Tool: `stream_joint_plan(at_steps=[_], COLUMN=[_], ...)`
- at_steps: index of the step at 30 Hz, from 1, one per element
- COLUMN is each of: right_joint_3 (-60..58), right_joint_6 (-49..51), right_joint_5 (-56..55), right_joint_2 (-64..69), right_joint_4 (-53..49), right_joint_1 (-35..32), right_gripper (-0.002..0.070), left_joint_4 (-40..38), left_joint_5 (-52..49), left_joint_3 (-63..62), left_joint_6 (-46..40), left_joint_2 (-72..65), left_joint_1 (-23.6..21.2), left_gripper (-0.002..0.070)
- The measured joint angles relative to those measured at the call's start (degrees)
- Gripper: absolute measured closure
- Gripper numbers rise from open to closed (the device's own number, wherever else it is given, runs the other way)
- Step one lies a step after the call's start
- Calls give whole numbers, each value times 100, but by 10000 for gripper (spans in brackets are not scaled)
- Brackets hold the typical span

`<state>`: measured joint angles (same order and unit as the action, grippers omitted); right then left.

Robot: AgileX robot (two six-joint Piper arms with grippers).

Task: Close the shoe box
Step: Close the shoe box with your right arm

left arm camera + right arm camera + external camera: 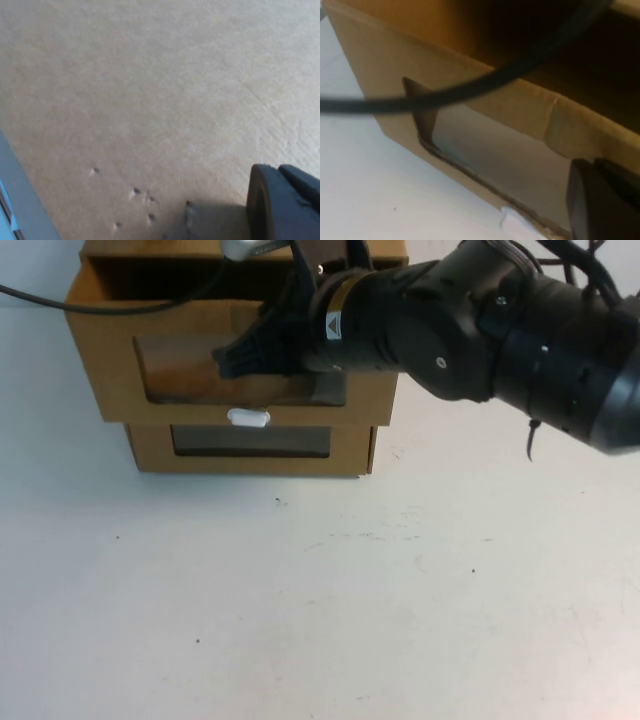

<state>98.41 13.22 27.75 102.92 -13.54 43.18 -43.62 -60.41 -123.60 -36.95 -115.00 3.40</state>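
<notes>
- High view: two brown cardboard boxes are sitting stacked at the far left of the white table (330, 610). The upper one, the shoe box (110, 370), is standing pulled out toward the camera, its open top showing as a dark gap behind the front panel. Its window (185, 370) is sitting in that front, with the white pull tab (248, 418) just below it.
- The lower box (150, 450) is lying under it, set further back, with its own dark window facing the same way.
- The right arm (520, 340) is reaching in from the right, and the right gripper (240, 355) is hanging in front of the shoe box's window (whether its fingers are spread or pressed together cannot be told here). A black cable (60, 302) is trailing across the box's open top from the left.
- Left wrist view: plain brown cardboard (150, 90) is filling nearly everything, with a few small dents in it. One dark fingertip of the left gripper (280, 205) is showing at a corner, close against that surface; its opening cannot be told.
- Right wrist view: the shoe box's front panel (375, 60) is running slantwise, the window cut in it and the white tab showing at the edge. The black cable is crossing in front, and one dark finger (600, 200) is showing near the panel.
</notes>
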Motion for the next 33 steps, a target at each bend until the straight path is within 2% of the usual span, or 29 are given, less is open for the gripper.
stream_joint_plan(at_steps=[13,21,33], right_joint_3=[1296,1781,2004], right_joint_6=[-240,-1647,-1753], right_joint_5=[293,1480,1532], right_joint_2=[926,898,712], right_joint_4=[82,1649,1451], right_joint_1=[-259,-296,-476], right_gripper=[689,689,689], left_joint_4=[-10,-22,-22], left_joint_5=[0,-47,-69], left_joint_3=[0,0,0], left_joint_6=[-22,-31,-31], left_joint_2=[0,0,0], left_joint_1=[0,0,0], left_gripper=[680,680,680])
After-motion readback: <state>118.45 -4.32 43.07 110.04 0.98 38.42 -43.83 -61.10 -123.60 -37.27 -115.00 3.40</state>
